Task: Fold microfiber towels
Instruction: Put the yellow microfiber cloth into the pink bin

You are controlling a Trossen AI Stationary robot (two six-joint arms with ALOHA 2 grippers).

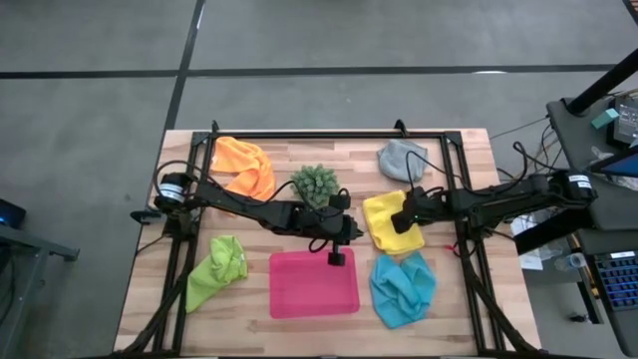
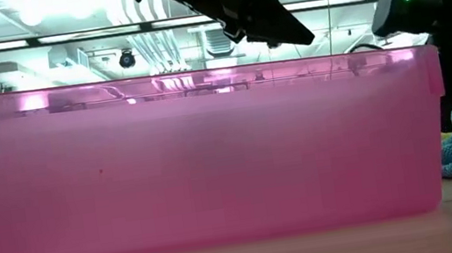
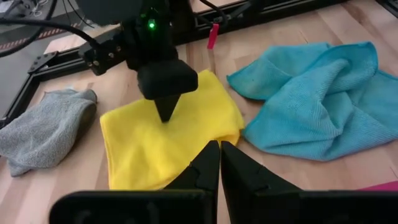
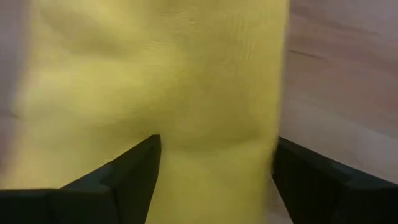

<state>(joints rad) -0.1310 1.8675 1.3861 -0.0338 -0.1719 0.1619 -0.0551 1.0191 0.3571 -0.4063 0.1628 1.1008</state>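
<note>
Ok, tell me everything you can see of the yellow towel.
The yellow towel is a soft, fuzzy microfiber cloth lying flat on the wooden table, folded into a rough rectangle with slightly rumpled edges. It sits between the grey towel and the light blue towel. The right gripper is directly over it, fingers spread wide apart.
</note>
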